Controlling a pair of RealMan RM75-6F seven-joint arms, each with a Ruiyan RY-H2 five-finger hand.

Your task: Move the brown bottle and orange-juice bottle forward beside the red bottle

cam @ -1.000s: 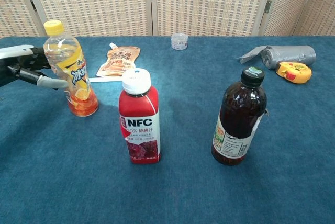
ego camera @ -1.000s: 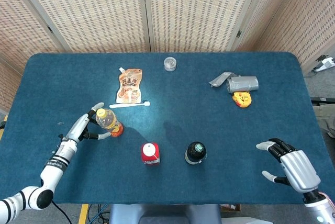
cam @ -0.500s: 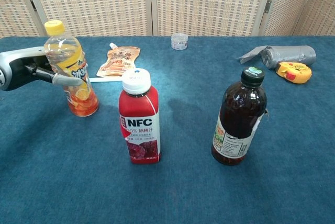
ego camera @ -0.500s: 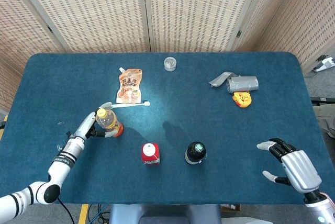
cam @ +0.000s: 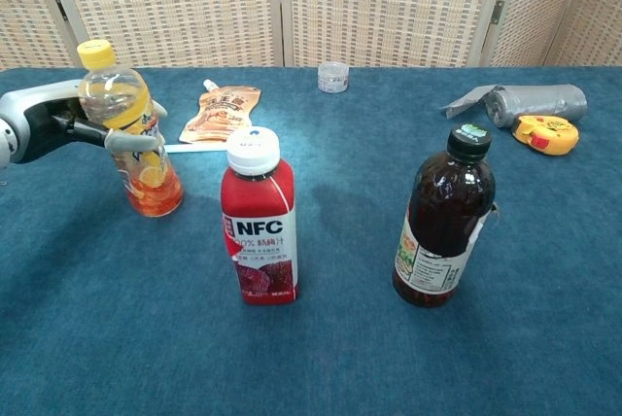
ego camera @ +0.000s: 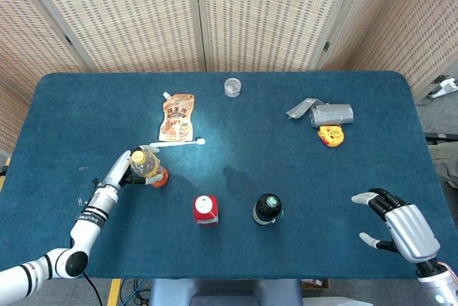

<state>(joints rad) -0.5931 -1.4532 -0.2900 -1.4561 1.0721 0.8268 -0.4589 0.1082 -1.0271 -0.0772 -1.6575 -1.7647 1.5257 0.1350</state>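
Left hand (cam: 58,127) fingers (cam: 131,139) wrap the upright juice bottle (cam: 131,134), cap up; right hand (ego camera: 401,226) spread, holding nothing.

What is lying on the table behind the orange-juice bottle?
Behind the orange-juice bottle lie a brown pouch and a thin white stick. In the chest view, the bottle and the left hand cover the stick's left end.

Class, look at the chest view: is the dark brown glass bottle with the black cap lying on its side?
No, the dark brown glass bottle stands upright on the blue table, its black cap on top.
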